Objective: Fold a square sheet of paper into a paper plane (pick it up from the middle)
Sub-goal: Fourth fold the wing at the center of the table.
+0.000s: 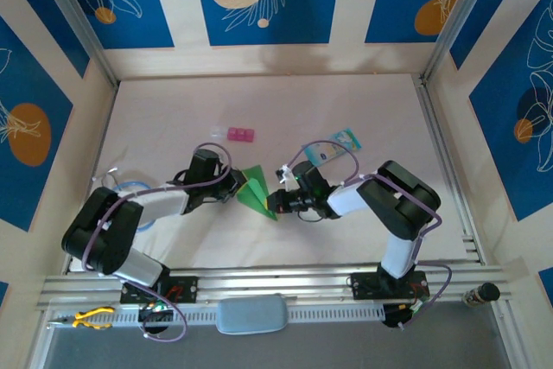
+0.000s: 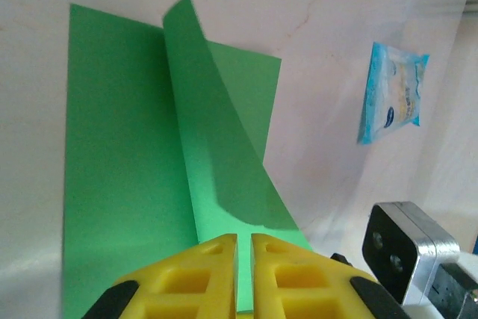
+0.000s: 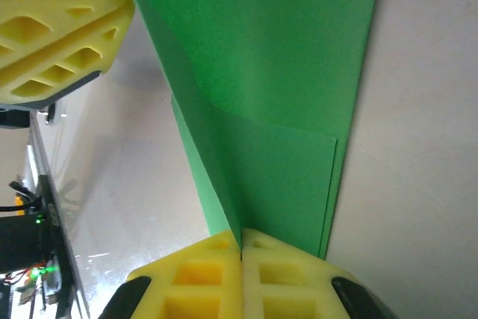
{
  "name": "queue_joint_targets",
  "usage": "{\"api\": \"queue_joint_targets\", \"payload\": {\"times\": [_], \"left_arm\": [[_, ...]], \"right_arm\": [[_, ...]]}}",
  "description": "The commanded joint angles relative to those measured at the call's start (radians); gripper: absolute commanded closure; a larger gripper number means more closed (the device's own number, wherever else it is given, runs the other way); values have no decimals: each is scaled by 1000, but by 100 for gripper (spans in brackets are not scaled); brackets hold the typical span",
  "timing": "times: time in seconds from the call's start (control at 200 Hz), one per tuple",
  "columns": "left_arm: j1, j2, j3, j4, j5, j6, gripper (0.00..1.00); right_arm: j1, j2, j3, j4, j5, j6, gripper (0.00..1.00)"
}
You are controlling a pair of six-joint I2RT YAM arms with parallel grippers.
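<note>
1. We are mid-fold. The paper [image 1: 257,193] lies on the table [image 1: 173,118], left of the blue packet [image 1: 333,145] and nearer the arm bases. It is creased to a point, with folds left to make.
2. The right gripper [image 3: 240,243] is clamped tight on a folded edge. The left gripper [image 2: 244,244], farther from the packet, is all but closed with green in its thin slit, so we judge it pinches the raised flap [image 2: 213,125].
3. Next, we think, that flap must be carried over and pressed flat, with the right grip as anchor.
4. Our left wrist view shows the flap standing curled, and the top view shows the pointed outline between both grippers.
</note>
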Motion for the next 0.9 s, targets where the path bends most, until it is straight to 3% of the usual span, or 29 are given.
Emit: {"api": "queue_joint_targets", "payload": {"times": [0.0, 0.615, 0.89], "left_arm": [[-10, 35, 33, 73, 62, 23, 87], [-77, 192, 107, 158, 102, 20, 88], [-85, 163, 69, 175, 52, 19, 85]], "right_arm": [[-17, 29, 7, 22, -72, 57, 100], [-51, 35, 5, 6, -87, 120, 100], [-52, 37, -8, 4, -62, 150, 100]]}}
